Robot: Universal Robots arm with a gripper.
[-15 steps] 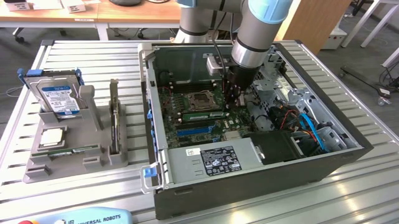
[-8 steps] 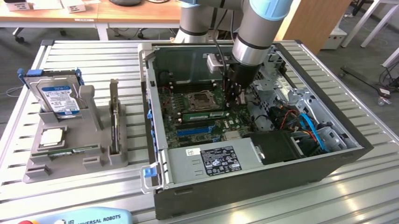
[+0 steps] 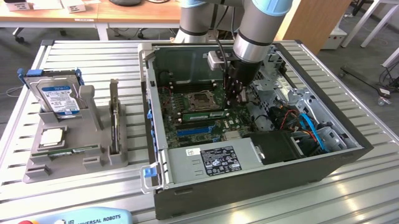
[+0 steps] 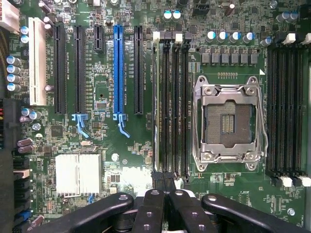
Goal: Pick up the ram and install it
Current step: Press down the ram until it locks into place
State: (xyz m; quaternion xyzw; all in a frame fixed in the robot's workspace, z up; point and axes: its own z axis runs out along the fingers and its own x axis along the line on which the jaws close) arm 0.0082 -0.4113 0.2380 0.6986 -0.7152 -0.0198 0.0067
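Green stick, ram (image 3: 203,114): you'll find it inside the open computer case (image 3: 349,156), lying lengthwise in the bank of memory slots (image 4: 172,107) just beside the processor socket (image 3: 201,99), on the side of the socket nearer the blue expansion slot (image 3: 190,131)
Gripper (image 3: 238,103): reaches straight down into the case from the arm (image 3: 255,28), its tip low over the motherboard (image 3: 215,126) at the end of the ram toward the exterior view's right
Fingers (image 4: 154,204): in the wrist view you see the black fingers drawn right together, no gap between them, their tips at the end of the memory slots
Grip: none; the closed tips are shut on nothing and do not pinch the ram's edge
Socket: the metal frame (image 4: 228,121) is latched over bare contacts, no chip in it
Parts holder (image 3: 74,158): grey, on the slatted table (image 3: 93,60) toward the exterior view's left, well apart from the case
Holder contents: a hard drive (image 3: 57,95) standing upright, a square silver processor (image 3: 51,136) lying flat, a dark expansion card (image 3: 114,119) on edge
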